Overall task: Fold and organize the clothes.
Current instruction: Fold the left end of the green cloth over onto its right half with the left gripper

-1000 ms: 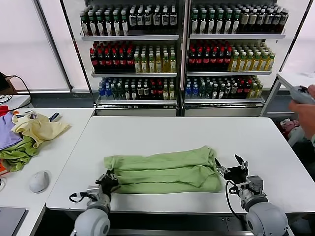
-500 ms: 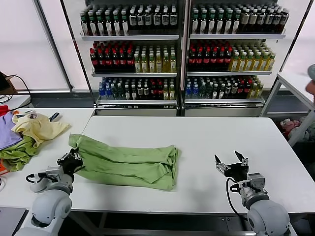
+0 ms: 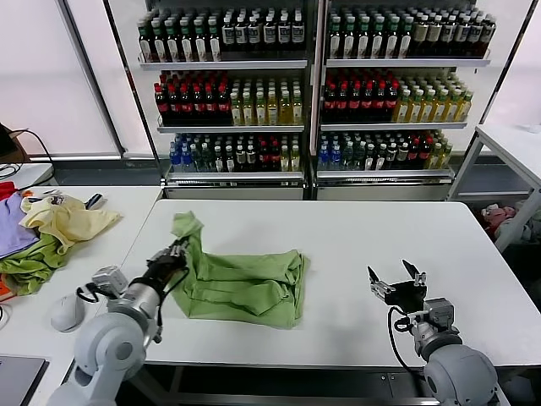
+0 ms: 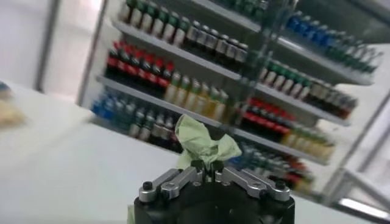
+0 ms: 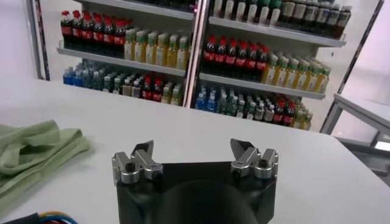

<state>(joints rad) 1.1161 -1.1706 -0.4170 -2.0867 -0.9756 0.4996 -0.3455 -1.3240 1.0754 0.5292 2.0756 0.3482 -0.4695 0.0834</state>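
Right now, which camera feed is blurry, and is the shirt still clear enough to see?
Left wrist view: background shelves smeared, but the shirt pinched in the left gripper reads clearly. Head view and right wrist view: sharp, with the right gripper open over the table.

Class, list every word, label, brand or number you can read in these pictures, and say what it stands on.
None can be read.
Bottle labels on the shelves: too small and blurred.
Green shirt, held by the left gripper: no print showing.
Right gripper: no markings.
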